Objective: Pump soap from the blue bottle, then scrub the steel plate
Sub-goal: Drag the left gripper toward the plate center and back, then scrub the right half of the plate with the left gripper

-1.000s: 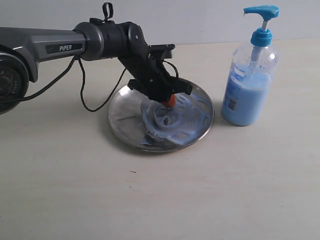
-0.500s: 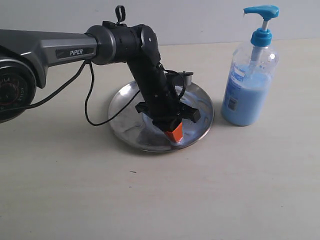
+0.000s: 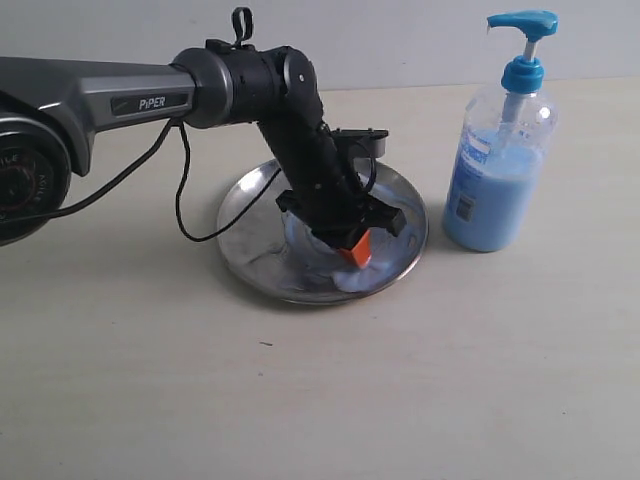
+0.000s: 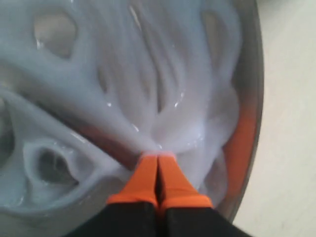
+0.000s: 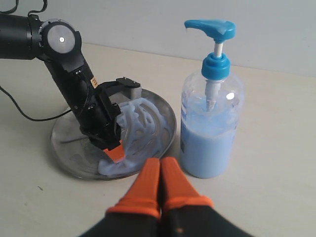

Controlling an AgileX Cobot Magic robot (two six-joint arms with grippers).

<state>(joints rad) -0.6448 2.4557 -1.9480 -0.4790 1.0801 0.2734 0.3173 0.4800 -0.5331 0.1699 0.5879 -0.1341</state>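
Note:
The steel plate [image 3: 250, 200] lies mid-table, smeared with pale blue soap [image 3: 310, 262]. My left gripper [image 3: 356, 255] is shut, its orange tips pressed into the soap near the plate's front right part. In the left wrist view the shut tips of that gripper [image 4: 158, 157] touch swirled soap [image 4: 148, 74] close to the plate rim [image 4: 254, 123]. The blue bottle [image 3: 500, 160] stands upright to the right of the plate. My right gripper [image 5: 160, 163] is shut and holds nothing, hanging above the table in front of the steel plate [image 5: 66, 148] and the blue bottle [image 5: 211, 128]. It is out of the exterior view.
The left arm [image 3: 140, 100] reaches in from the left with a black cable [image 3: 180, 190] looping down beside the plate. A pale wall [image 3: 400, 40] runs behind the table [image 3: 320, 400].
The left gripper swept from the plate's middle toward its front right, then came back slightly. The soap smear has been dragged with it. The bottle has not moved.

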